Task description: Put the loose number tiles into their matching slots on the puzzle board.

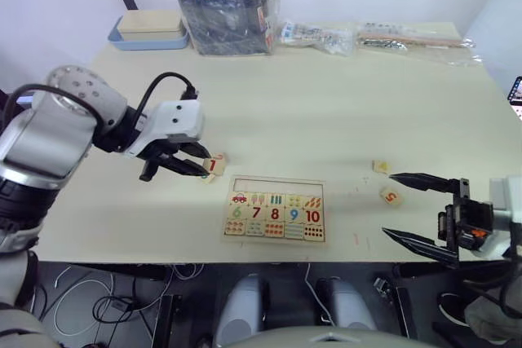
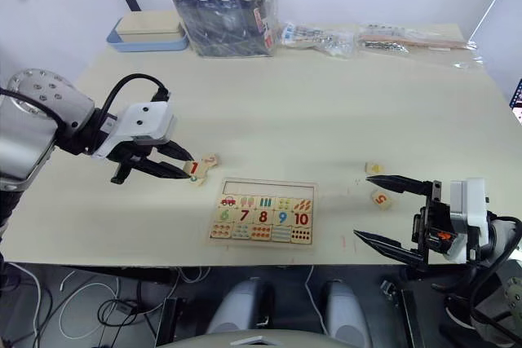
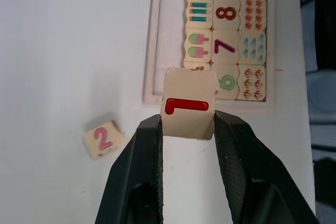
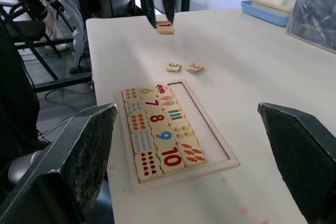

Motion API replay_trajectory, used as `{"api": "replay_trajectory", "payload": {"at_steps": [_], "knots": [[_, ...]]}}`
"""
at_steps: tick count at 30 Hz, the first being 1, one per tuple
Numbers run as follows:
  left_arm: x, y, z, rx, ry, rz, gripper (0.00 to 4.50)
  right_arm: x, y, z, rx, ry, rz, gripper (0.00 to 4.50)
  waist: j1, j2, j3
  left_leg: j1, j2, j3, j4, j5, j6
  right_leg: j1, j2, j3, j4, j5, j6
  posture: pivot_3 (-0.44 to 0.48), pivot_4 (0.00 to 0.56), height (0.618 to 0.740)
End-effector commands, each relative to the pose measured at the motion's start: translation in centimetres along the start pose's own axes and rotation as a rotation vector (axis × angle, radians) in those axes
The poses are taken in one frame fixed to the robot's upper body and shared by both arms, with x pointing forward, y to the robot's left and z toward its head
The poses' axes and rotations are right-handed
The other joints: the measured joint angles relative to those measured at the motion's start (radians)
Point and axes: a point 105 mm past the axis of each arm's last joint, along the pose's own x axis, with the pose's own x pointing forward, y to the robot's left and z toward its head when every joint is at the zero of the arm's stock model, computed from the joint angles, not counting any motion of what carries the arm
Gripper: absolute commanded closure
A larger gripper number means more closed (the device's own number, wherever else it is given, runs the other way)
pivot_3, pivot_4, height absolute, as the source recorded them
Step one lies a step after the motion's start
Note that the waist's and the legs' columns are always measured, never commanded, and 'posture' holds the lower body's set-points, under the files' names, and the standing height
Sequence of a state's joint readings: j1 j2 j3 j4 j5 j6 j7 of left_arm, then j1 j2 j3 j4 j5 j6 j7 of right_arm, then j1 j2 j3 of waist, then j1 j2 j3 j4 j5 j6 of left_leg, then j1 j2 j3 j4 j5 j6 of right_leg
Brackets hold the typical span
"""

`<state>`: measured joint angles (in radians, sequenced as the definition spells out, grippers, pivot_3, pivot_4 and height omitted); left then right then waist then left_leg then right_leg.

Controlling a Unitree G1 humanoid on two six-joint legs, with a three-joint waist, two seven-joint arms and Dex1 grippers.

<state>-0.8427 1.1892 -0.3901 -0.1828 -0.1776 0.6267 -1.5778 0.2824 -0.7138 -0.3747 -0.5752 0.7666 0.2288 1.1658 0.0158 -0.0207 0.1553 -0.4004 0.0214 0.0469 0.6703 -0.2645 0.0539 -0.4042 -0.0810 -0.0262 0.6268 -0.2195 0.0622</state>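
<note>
The right gripper [image 1: 418,209] sat nearest, at the table's [image 1: 326,112] front edge, its two black fingers spread wide apart and holding nothing. On the near side of its upper finger lay the tile marked 5 [image 1: 391,196], and a little farther out the tile marked 4 [image 1: 381,166], both flat on the table and clear of the fingers.

Toward the other arm from that open gripper lay the puzzle board [image 1: 276,209], flat near the front edge. Its nearer rows held the picture squares and the printed numbers 6 to 10; the long slot row along its far side stood empty.

The left gripper [image 3: 186,129] hovered just off the board's far left corner, its fingers [image 3: 144,150] clamped on the tile marked 1 [image 3: 189,109], one pad on each side edge. The red digit faced up, and the tile hung above the table, its front edge over the board's rim in the left wrist view.

Beside those fingers, on the table, lay the tile marked 2 [image 3: 103,138], tilted, well clear of the board. In the right wrist view the tile marked 3 [image 4: 173,67] lay just beside it, between the held tile and the board.

Far across the table stood a blue tray [image 1: 151,36], a plastic-wrapped dark pack [image 1: 228,10] and some clear bags [image 1: 383,37].
</note>
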Motion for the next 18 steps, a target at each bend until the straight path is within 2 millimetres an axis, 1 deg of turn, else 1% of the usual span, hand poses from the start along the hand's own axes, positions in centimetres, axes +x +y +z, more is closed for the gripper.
{"api": "replay_trajectory", "payload": {"at_steps": [1,5,7,10,14,18], "knots": [[0.3,0.2,0.5,0.017,0.047,-0.032,3.58,-0.1,0.3,1.1,-0.057,-0.017,-0.012,0.0,0.0,0.0,0.0,0.0,0.0,0.0,0.0,0.0,0.0,0.0,0.001,0.001,0.0,0.0,0.0,0.0,0.15,0.74],[1.3,0.8,0.7,0.048,0.09,-0.038,3.58,-0.1,0.5,1.2,-0.058,-0.014,-0.02,0.0,0.0,-0.001,0.001,0.0,0.0,0.0,0.0,0.0,0.0,0.0,0.004,0.007,0.0,0.0,0.0,0.0,0.15,0.74],[1.8,0.9,0.8,0.056,0.1,-0.042,3.58,-0.1,0.6,1.2,-0.058,-0.014,-0.023,0.0,0.0,-0.001,0.001,0.0,0.0,0.0,0.001,0.0,0.0,0.0,0.011,0.016,0.0,0.0,0.0,0.0,0.15,0.74],[2.7,0.9,0.8,0.06,0.114,-0.042,3.58,-0.1,0.6,1.2,-0.059,-0.014,-0.029,0.0,0.0,-0.001,0.001,0.0,0.0,0.0,0.001,0.0,0.0,0.0,0.011,0.017,0.0,0.0,-0.001,0.0,0.15,0.74],[4.4,1.0,0.7,0.059,0.125,-0.039,3.58,-0.1,0.7,1.3,-0.061,-0.012,-0.037,0.0,0.001,-0.001,0.001,0.0,0.0,0.0,0.001,0.0,0.0,0.0,0.011,0.018,0.0,0.0,-0.001,0.0,0.15,0.74],[5.3,0.9,0.3,0.038,0.14,-0.025,3.58,-0.2,0.9,1.3,-0.059,-0.012,-0.047,0.0,0.0,-0.002,0.001,0.0,0.0,0.0,0.001,0.0,0.0,0.0,0.011,0.019,0.0,0.0,0.0,0.0,0.15,0.74]]}}
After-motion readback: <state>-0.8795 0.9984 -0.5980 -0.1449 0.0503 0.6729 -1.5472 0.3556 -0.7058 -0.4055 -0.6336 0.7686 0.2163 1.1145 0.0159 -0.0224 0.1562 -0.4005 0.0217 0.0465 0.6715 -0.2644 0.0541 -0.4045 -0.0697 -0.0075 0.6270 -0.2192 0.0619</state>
